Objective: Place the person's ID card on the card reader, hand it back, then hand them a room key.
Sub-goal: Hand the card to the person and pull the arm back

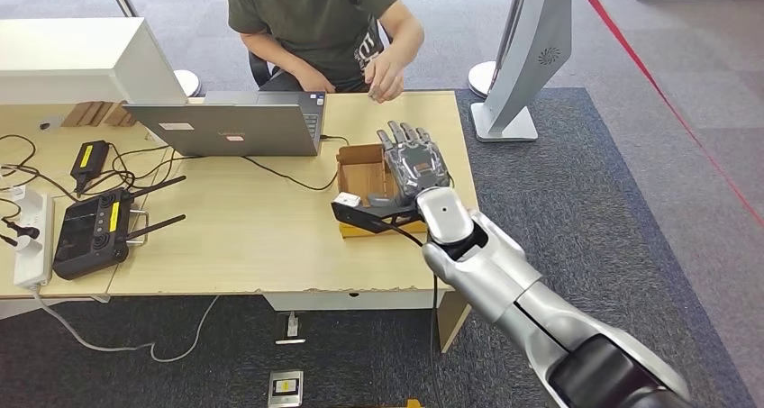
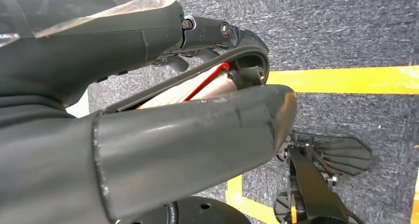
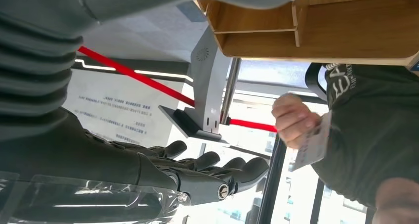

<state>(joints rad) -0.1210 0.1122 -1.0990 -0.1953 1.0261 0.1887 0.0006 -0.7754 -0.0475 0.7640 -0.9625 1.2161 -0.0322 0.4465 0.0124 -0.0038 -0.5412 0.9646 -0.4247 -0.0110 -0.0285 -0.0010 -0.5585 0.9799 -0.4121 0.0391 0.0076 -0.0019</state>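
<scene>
Right hand (image 1: 414,160) raised over the light wooden desk (image 1: 252,237), palm down, dark fingers (image 1: 403,136) stretched out and spread toward the seated person in the dark green T-shirt (image 1: 311,21); nothing in it. Same hand (image 3: 163,169) seen from the right wrist with fingers (image 3: 237,167) extended and apart, empty. White ID card (image 3: 312,142) pinched in the person's hand (image 3: 294,120), clear of the robot's fingers, not yet passed across. Person's hand (image 1: 387,77) at the far desk edge, card too small to make out from the head view. Open brown cardboard box (image 1: 365,169) just beside and partly under the right hand. Black angled camera mount on the right wrist, over the box. Grey open laptop (image 1: 230,124) to the left, black handheld controller with antennas (image 1: 95,228) and white power strip (image 1: 31,237) further left. Left hand (image 2: 148,135) hanging over grey carpet with yellow floor tape (image 2: 346,79); finger state cannot be told.
</scene>
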